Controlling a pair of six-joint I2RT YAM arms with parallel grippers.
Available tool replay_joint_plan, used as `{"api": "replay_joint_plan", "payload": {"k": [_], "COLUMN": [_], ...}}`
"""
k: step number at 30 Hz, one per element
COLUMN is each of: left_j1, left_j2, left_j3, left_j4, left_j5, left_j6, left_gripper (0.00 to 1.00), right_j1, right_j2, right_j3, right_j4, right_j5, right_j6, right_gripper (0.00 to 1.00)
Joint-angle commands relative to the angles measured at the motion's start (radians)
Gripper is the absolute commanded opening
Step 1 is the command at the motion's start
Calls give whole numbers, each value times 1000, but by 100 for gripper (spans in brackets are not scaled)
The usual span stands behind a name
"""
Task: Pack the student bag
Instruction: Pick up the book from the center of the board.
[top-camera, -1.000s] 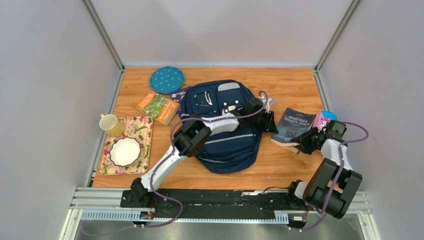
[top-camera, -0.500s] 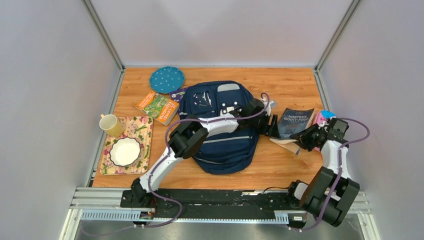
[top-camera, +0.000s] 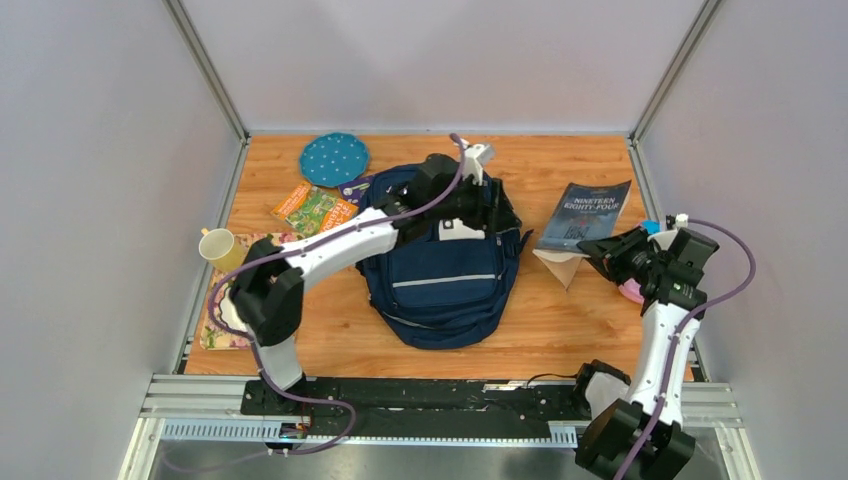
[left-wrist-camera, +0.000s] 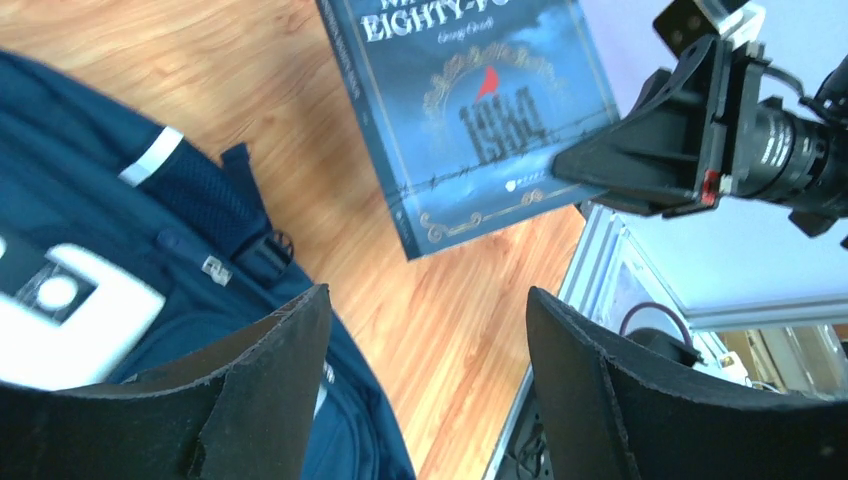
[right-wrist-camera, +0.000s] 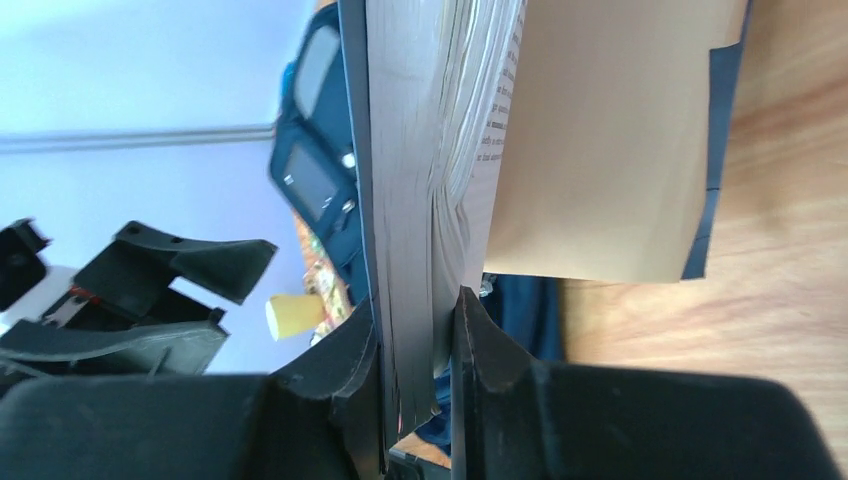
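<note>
The student bag (top-camera: 448, 275), navy with a grey stripe and a white patch, lies flat mid-table. My left gripper (top-camera: 500, 212) hovers over its upper right part, open and empty; in the left wrist view (left-wrist-camera: 430, 380) the bag (left-wrist-camera: 90, 230) shows at the left. My right gripper (top-camera: 598, 250) is shut on the lower edge of a dark blue book, Nineteen Eighty-Four (top-camera: 585, 212), held tilted above the table right of the bag. In the right wrist view the fingers (right-wrist-camera: 470, 350) pinch its page block (right-wrist-camera: 415, 170), while the back cover (right-wrist-camera: 610, 140) hangs loose.
A pink pencil case (top-camera: 631, 291) peeks out under the right arm. A blue dotted plate (top-camera: 334, 158), a colourful book (top-camera: 312, 208), a yellow cup (top-camera: 220, 248) and a floral tray (top-camera: 213, 335) sit along the left side. Walls close in on three sides.
The left gripper opened wide and swung from the bag's right side up over its top. The right gripper closed on the book and lifted it off the table.
</note>
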Motion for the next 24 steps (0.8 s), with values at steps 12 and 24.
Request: {"api": "replay_joint_plan", "payload": {"k": [12,24], "left_j1": [60,114], "left_j2": [-338,-338], "left_j3": [-516,-708], "left_j4": [544,1041], "left_j5": [26,36], "left_j6": [-281,-545], "left_gripper": [79,80], "right_j1": [336,428], "right_j2": [-212,-285], "right_j3": [75,5], "right_j4": [318,523], "right_j5": [-277,-352], "right_j6": [251,441], "right_gripper": [0,0]}}
